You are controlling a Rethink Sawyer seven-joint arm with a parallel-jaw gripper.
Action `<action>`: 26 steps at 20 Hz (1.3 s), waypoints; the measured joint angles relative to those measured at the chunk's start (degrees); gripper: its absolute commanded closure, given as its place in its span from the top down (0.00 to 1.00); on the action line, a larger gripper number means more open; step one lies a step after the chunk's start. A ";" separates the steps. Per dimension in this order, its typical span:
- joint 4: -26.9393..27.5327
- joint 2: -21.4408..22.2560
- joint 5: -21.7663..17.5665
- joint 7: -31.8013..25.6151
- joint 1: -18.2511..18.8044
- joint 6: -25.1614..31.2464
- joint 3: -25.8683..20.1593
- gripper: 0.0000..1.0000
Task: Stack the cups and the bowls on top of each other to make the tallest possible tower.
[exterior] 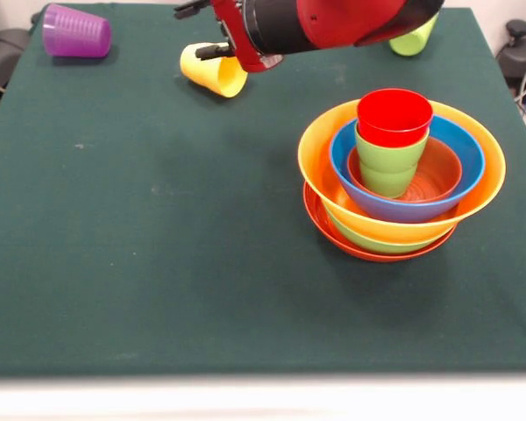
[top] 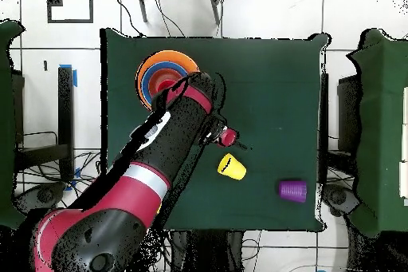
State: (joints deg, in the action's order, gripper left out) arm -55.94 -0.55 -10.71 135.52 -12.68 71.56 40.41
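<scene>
Two loose cups near the gripper (exterior: pixel 217 51): yellow cup (exterior: pixel 214 70) on its side just beside it, purple cup (exterior: pixel 76 32) well apart. Light, glossy, probably slippery and thin-walled; judge pinching the yellow cup's rim wall best. The claw is open and empty.

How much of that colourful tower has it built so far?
Done: the nested plastic bowls hold a light green cup with a red cup in it. In hand: nothing visibly; the claw is beside the lying yellow cup. Left: that one, the lying purple cup and another green cup.
</scene>
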 measured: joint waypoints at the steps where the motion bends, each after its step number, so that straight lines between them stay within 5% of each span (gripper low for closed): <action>1: -0.13 0.14 0.00 0.00 0.02 0.00 0.02 1.00; 9: -0.58 0.89 0.15 0.00 1.37 0.01 0.04 1.00; 26: 0.28 -6.99 6.88 0.00 1.54 -0.01 -0.02 1.00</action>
State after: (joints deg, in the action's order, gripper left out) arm -55.66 -7.54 -3.83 135.52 -11.14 71.54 40.39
